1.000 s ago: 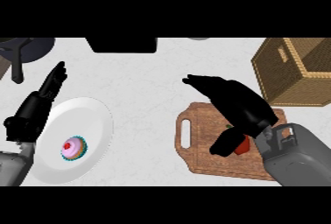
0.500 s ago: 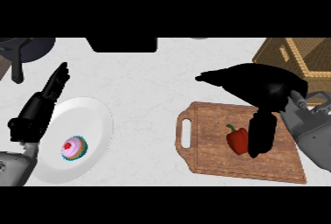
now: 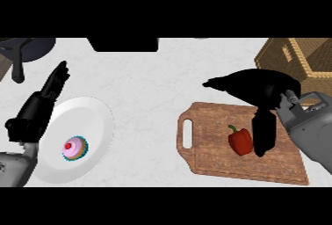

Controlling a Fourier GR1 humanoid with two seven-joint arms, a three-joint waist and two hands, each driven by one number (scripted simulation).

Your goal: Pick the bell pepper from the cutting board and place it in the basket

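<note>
Head view is showing the red bell pepper (image 3: 240, 140) lying on the wooden cutting board (image 3: 214, 158), toward its right half, with the stem end pointing up-left. The right hand (image 3: 262, 88) is hovering over the board with its palm above the board's top edge and 1 dark digit hanging down just beside the pepper's right flank; whether it is touching the pepper I cannot tell. Nothing is curling round the pepper, so the hand is reading as spread and holding nothing.

The wicker basket (image 3: 311, 59) is sitting at the upper right, near the board's far corner.

The risk I am judging: with contact on only 1 side, closing could nudge the pepper leftward or roll it across the board instead of trapping it.

The left hand (image 3: 39, 105) is resting open at the left, fingers up, beside the white plate (image 3: 97, 118) carrying a cupcake (image 3: 74, 148).
</note>
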